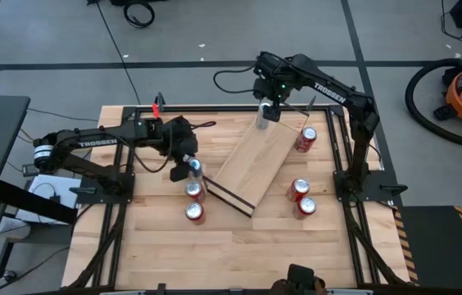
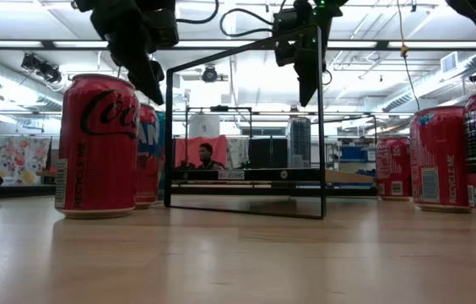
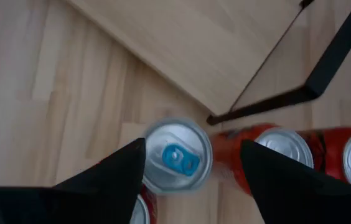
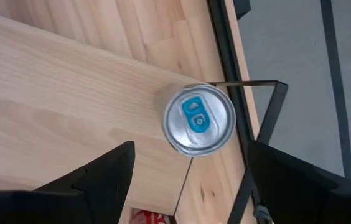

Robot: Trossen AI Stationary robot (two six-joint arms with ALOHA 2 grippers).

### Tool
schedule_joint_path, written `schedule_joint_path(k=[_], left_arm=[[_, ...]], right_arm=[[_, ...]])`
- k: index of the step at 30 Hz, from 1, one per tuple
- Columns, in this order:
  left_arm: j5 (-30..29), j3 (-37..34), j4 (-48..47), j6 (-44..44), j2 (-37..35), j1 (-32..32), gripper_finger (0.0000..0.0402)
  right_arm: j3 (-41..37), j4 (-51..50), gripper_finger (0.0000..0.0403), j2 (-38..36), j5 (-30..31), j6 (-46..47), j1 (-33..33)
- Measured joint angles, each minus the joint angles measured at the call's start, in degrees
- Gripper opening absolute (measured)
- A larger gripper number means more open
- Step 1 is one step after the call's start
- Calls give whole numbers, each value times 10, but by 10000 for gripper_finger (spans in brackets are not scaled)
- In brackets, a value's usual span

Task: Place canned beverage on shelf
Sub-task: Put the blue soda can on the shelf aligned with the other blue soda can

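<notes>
The shelf, a long light-wood board with a dark near end edge and a black wire frame, lies diagonally mid-table. A silver-topped can with a blue tab stands on the shelf's far corner. My right gripper hangs open above it, a finger on either side, not touching. A second blue-tab can stands on the tabletop beside the shelf's left side. My left gripper is open just above it, fingers on either side, and also shows in the high view.
Two red cans stand just near of the left gripper's can. Three more red cans stand right of the shelf. An orange vacuum sits on the floor off the right. A person sits far behind.
</notes>
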Motion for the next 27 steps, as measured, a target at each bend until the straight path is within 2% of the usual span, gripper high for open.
schedule_joint_path(k=[7,10,14,27], left_arm=[[-1,0,0,20,24,-6,342],[-9,0,3,40,45,-9,356],[-38,3,13,62,61,-13,359],[-38,-1,-14,66,64,-32,346]], right_arm=[[0,3,319,-1,1,2,16],[0,7,319,-1,1,13,18],[0,6,319,-1,1,28,18],[0,6,319,-1,4,28,19]])
